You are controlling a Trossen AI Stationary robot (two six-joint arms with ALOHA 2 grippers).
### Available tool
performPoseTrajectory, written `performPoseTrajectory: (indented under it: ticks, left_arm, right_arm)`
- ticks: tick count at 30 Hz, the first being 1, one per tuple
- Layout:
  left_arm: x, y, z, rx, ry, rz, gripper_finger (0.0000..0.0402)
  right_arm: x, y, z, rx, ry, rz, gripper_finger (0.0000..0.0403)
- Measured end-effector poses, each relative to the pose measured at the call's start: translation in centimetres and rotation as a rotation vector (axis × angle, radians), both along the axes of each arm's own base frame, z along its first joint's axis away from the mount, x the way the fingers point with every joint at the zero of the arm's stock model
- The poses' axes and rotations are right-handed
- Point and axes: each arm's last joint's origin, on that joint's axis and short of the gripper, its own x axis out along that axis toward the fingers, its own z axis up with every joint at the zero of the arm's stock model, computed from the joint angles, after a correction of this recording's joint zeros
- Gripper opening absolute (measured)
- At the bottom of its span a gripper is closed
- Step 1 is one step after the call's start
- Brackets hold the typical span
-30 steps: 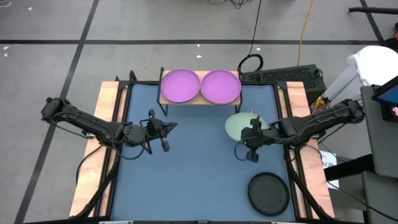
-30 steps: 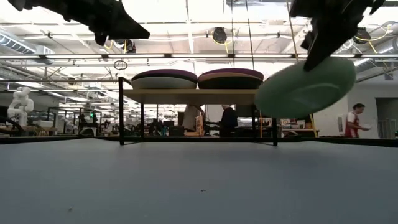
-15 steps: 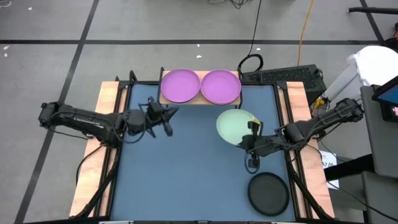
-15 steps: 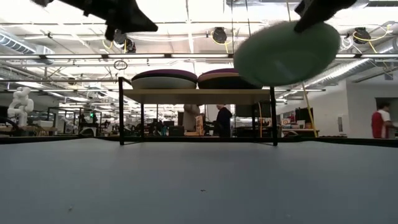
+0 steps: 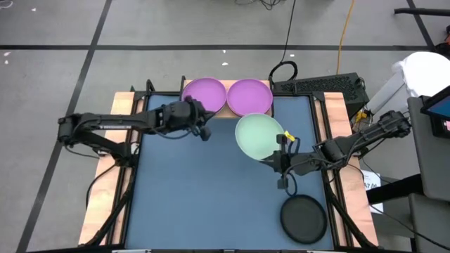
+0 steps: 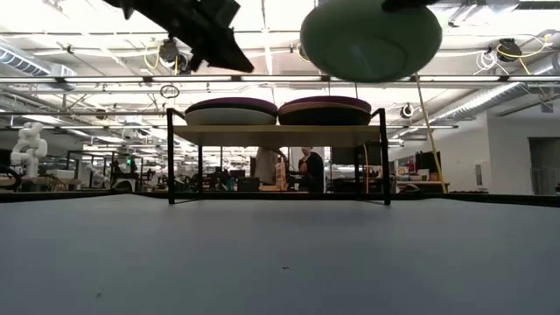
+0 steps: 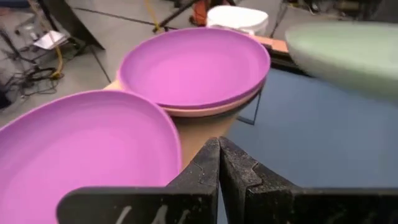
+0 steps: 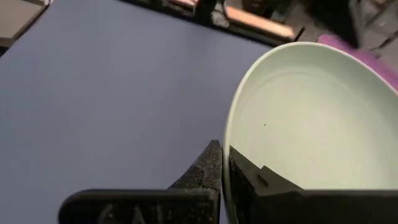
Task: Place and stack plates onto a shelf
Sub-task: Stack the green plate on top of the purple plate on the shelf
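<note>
- Landmark: the shelf (image 5: 226, 111), a light-wood board on black legs at the far edge of the blue surface (image 5: 211, 190).
- On the shelf: two purple plates (image 5: 204, 96) side by side; the left wrist view shows a pink rim under one of them, so that one is already a stack.
- Right gripper (image 5: 283, 145): fingers closed on the rim of the mint green plate (image 5: 259, 135), held clear of the surface.
- Change: over the last second the green plate has travelled from lower and farther right of the shelf to just in front of its right half, and it has levelled out; in the low view it now hangs above shelf height.
- Left gripper (image 5: 202, 121): fingers shut and empty; it has moved in from mid-surface to the shelf's front edge, by the left purple plate.
- A dark charcoal plate (image 5: 304, 218) lies well away from the shelf, at the near right of the surface, not yet shelved.
- Judgement: the green plate looks ready to go onto the right-hand stack; the carry appears nearly done, with release outstanding.
</note>
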Motion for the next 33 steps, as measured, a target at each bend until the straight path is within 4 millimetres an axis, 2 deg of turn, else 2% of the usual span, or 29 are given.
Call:
performPoseTrajectory:
  ticks: [5,10,16,26,33]
  left_arm:
    - [1.4,1.7,-0.3,0.022,0.039,0.016,0.0004]
    - [2.4,3.7,0.4,-0.014,0.063,0.01,0.0004]
    - [3.5,5.2,-0.6,-0.045,0.113,-0.04,0.0004]
    - [3.2,6.8,-1.2,-0.053,0.129,0.01,0.0003]
    - [3.1,6.9,-1.3,-0.056,0.151,0.008,0.0003]
  right_arm:
    - [0.1,-0.2,0.3,-0.087,-0.031,-0.037,0.0]
    - [0.1,-0.4,0.3,-0.137,-0.044,-0.085,0.0]
    - [0.1,-0.4,0.3,-0.148,-0.043,-0.086,0.0]
    - [0.1,-0.4,0.3,-0.15,-0.039,-0.086,0.0]
    - [0.1,-0.4,0.3,-0.151,-0.038,-0.086,0.0]
